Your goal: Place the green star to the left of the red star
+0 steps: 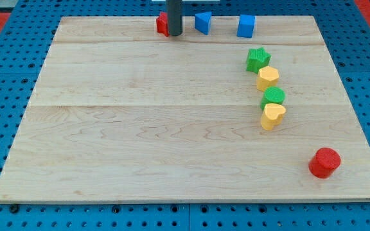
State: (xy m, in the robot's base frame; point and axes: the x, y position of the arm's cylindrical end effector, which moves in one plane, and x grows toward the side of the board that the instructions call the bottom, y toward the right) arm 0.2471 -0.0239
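Observation:
The green star (257,59) lies on the wooden board (140,128) at the upper right, at the top of a short column of blocks. A red block (162,24), shape partly hidden by the rod, sits at the board's top edge, left of centre. My tip (174,33) is down right beside that red block, touching its right side. The green star is far to the right of the tip and a little lower in the view.
Two blue blocks (202,22) (246,25) sit at the top edge, right of the tip. Below the green star lie a yellow hexagon (268,77), a green round block (273,97) and a yellow heart (273,116). A red cylinder (324,162) is at the lower right.

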